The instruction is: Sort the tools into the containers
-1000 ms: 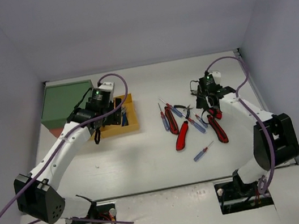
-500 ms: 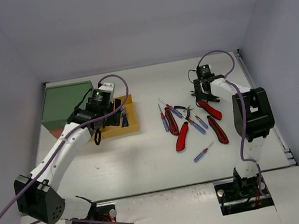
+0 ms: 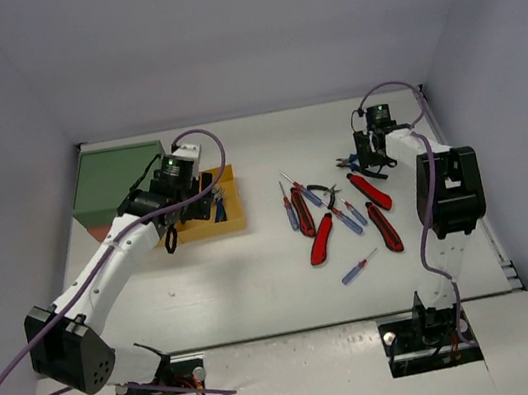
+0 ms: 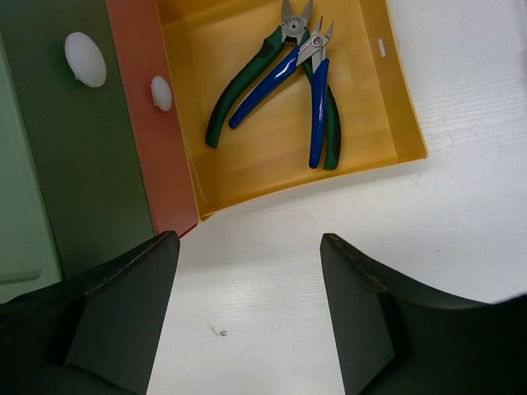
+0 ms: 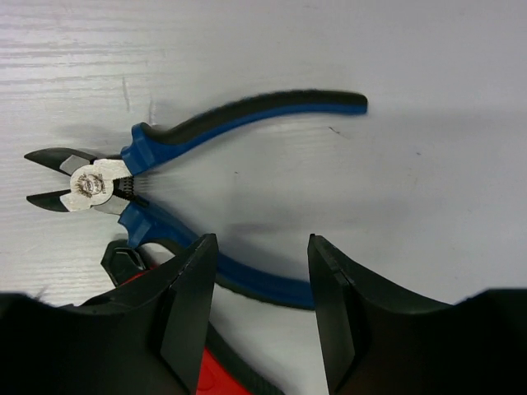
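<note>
The cabinet (image 3: 117,177) with a green top stands at the back left, and its yellow bottom drawer (image 3: 236,224) is pulled open. In the left wrist view the yellow drawer (image 4: 239,160) holds green-handled pliers (image 4: 243,86) and blue-handled pliers (image 4: 317,115). My left gripper (image 4: 249,243) is open and empty over the bare table just in front of the drawer. My right gripper (image 5: 262,243) is open and low over blue-and-black pliers (image 5: 206,123); their lower handle runs between the fingers. In the top view these pliers (image 3: 344,161) lie at the back right.
Red-and-black utility knives (image 3: 322,238) (image 3: 382,226) (image 3: 369,190), small blue-and-red screwdrivers (image 3: 359,267) (image 3: 342,220) and black-handled pliers (image 3: 319,193) lie mid-table. A knife's red edge (image 5: 206,374) sits beside my right fingers. The orange-red drawer front (image 4: 152,123) is shut.
My right gripper has moved back and to the right, from above the utility knives to the blue-and-black pliers, with its arm folding upright. The left arm has not moved.
</note>
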`<state>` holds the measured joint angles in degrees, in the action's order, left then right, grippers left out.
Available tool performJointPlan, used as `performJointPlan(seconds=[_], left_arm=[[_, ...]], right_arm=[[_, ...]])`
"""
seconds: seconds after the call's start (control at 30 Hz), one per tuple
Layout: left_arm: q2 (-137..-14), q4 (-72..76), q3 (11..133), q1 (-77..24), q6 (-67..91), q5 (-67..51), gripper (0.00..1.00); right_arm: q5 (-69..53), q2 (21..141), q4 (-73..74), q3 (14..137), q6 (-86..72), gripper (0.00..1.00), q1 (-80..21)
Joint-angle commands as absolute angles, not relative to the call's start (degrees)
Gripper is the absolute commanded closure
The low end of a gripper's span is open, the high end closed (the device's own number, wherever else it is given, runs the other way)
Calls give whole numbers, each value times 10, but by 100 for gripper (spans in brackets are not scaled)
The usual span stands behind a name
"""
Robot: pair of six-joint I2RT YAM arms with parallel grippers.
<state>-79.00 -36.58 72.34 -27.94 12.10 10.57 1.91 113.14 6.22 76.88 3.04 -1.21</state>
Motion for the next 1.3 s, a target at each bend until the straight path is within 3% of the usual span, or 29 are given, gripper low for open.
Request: performJointPlan(seconds=[0.0, 0.43, 0.63, 0.8, 1.27], left_arm=[[-776, -346, 735, -275, 111, 106, 35], [-779, -347, 736, -274, 111, 98, 34], [-785, -348, 736, -275, 111, 95, 34], [-787, -349, 738, -274, 113, 81, 34], [-789, -349, 737, -275, 116, 58, 34]], right_arm=[[-41, 1139, 55, 774, 48, 55, -14], [-121, 1124, 49, 768, 6, 64, -22], [-29, 1082, 42, 787, 17, 64, -28], [-5, 1080, 36, 806, 73, 61, -18], [-120, 1183, 19, 831, 100, 48, 24]])
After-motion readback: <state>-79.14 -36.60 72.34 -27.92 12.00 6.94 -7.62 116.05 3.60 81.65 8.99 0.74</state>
